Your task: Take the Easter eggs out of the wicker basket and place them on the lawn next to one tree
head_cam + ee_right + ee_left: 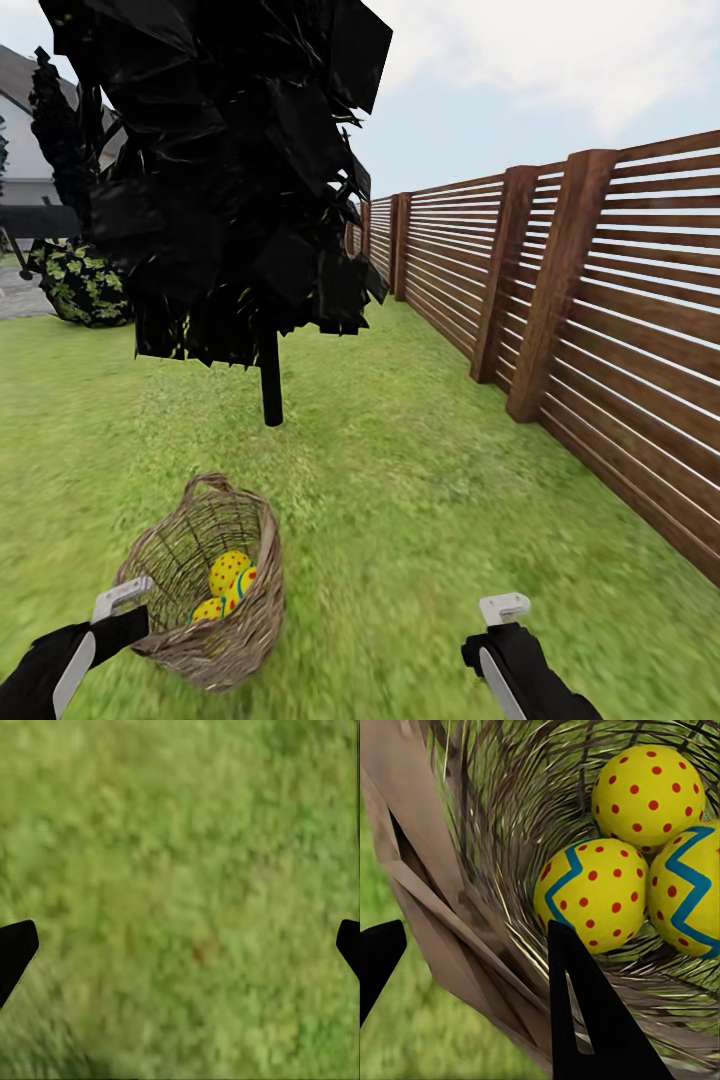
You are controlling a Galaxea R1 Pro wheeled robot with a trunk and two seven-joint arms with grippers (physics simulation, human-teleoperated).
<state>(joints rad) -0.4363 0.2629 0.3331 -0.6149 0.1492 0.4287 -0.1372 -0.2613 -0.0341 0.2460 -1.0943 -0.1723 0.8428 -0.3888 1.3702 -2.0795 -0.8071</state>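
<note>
Closed on the wicker basket [472, 922] rim, the left gripper [472, 967] sits nearest the three Easter eggs [594, 894] inside, the right gripper [180, 945] spread wide over the lawn [180, 832]

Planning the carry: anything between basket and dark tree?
Head view: only bare lawn between the wicker basket and the dark tree.

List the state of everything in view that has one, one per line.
wicker basket: tilted, on the lawn, rim between the left gripper's fingers.
three Easter eggs: all inside the basket.
left gripper: closed on the basket's rim.
right gripper: open, empty, above grass.
</note>
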